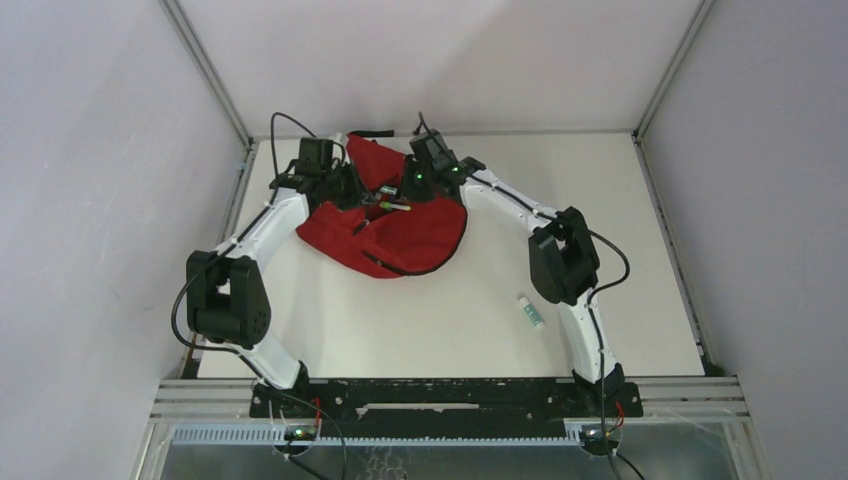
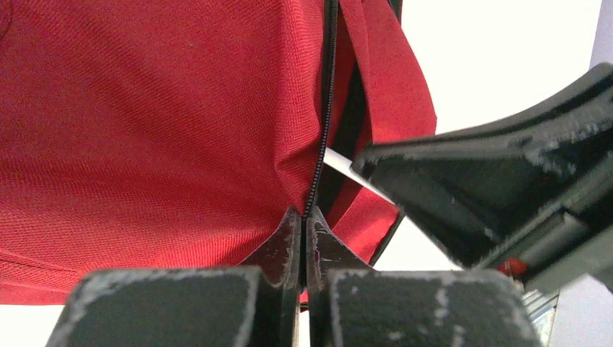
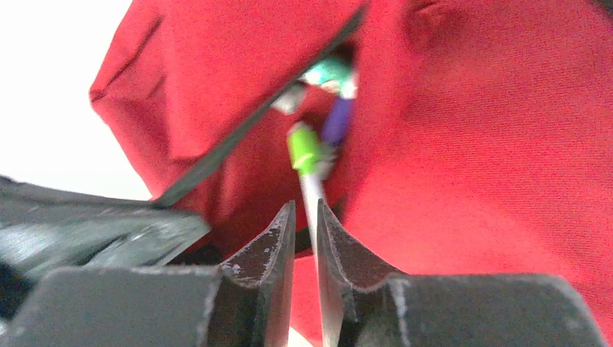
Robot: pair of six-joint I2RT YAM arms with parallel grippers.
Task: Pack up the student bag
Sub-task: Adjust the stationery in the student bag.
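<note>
The student bag, red fabric with black zip trim, lies at the table's far middle. In the left wrist view its cloth fills the left and middle of the frame. My left gripper is shut on the bag's black zip edge and holds the mouth up; from above it sits at the bag's left side. A pen with a green cap and white barrel points into the bag's mouth. My right gripper is slightly open at that barrel, which rests against its right finger. From above, the right gripper hovers over the opening and the pen.
A teal item and a purple one show inside the bag. A white tube with a green band lies on the table by the right arm's elbow. Metal frame posts bound the table's far corners.
</note>
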